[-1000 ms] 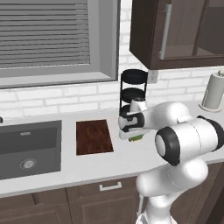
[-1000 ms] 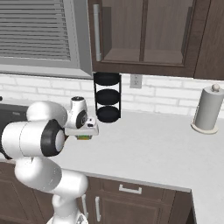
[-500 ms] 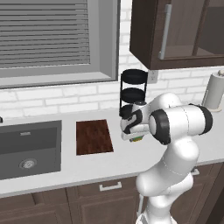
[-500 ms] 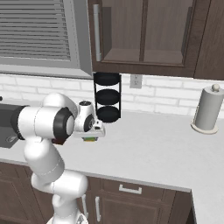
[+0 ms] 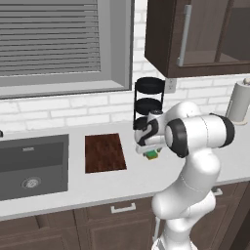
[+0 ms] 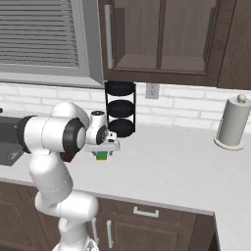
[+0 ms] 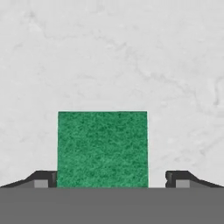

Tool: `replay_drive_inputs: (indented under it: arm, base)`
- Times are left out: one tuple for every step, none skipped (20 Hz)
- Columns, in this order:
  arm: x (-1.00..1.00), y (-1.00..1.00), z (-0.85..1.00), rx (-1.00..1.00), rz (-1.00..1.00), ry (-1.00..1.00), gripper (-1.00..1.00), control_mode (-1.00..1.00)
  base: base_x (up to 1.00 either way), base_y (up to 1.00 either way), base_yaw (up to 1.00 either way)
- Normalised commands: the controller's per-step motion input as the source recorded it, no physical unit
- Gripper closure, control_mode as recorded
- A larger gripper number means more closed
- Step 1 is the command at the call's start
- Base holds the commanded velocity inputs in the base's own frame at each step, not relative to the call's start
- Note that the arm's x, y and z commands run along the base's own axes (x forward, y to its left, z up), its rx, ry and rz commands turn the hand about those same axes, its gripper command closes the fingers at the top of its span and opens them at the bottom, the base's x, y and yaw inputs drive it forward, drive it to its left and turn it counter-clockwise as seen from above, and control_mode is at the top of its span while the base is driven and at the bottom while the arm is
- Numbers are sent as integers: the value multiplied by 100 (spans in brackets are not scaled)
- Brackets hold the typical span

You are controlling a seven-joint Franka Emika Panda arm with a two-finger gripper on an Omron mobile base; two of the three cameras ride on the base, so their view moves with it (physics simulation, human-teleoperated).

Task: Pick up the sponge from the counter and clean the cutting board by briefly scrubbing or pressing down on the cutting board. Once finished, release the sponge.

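The sponge (image 7: 103,148) shows its green top in the hand view and lies on the light counter (image 5: 136,181). My gripper (image 7: 111,179) straddles it: the left fingertip touches its side, while a gap remains at the right fingertip. From the base views, the gripper (image 5: 151,151) points down at the sponge (image 5: 153,155), just right of the dark reddish-brown cutting board (image 5: 104,153). From the right, the sponge (image 6: 102,156) sits under the hand (image 6: 103,147), and the arm hides most of the board (image 6: 67,157).
A black three-tier rack (image 5: 149,100) stands against the brick wall right behind the hand. The dark sink basin (image 5: 31,163) lies left of the board. A paper towel roll (image 6: 230,122) stands at the far right. Wall cabinets hang overhead.
The hand has shifted right and risen a little over the sponge, and the arm's elbow has swung back and up. The sponge has shifted a little to the right; the board has not moved.
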Motion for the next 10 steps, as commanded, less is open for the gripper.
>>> replay_drive_inputs:
  arm:
    - [-10,-2,39,0,0,0,-100,-100]
    - [-35,0,50,0,0,-2,-100,-100]
    - [-44,0,54,0,0,-4,-100,-100]
    - [-49,0,59,0,0,-4,-100,-100]
    - [-49,0,60,0,0,-5,-100,-100]
    - [-47,0,58,0,0,-5,-100,-100]
    - [-44,0,52,0,0,-4,-100,-100]
    - [-40,0,50,0,0,-2,-100,-100]
    - [-40,0,49,0,0,-3,-100,-100]
    - [-42,0,51,0,0,-2,-100,-100]
  base:
    - [0,0,0]
    - [0,0,0]
    - [0,0,0]
    - [0,0,0]
    - [0,0,0]
    - [0,0,0]
    - [0,0,0]
    - [0,0,0]
    - [0,0,0]
    - [0,0,0]
